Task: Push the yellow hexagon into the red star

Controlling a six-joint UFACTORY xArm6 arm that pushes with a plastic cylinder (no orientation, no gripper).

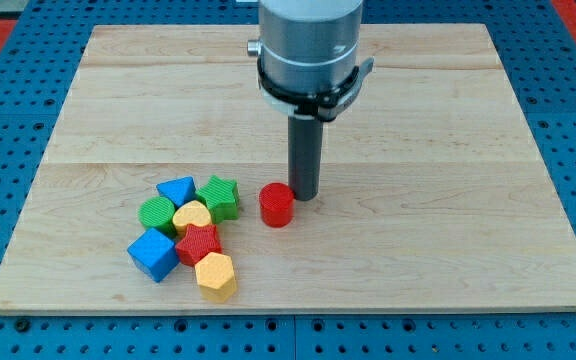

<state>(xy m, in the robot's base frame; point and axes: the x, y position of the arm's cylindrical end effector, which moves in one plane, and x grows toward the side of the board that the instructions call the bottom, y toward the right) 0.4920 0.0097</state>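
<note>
The yellow hexagon [216,275] lies near the board's bottom edge, at the lower right of a cluster of blocks. The red star [199,243] sits right above it, touching or nearly touching its upper left side. My tip [305,195] is at the board's middle, right beside the upper right of a red cylinder [277,204]. The tip is well to the right of and above the hexagon and star.
The cluster also holds a yellow heart [192,215], a green cylinder [156,213], a blue triangular block [177,189], a green star-like block [218,196] and a blue cube [152,254]. The wooden board [468,150] lies on a blue pegboard.
</note>
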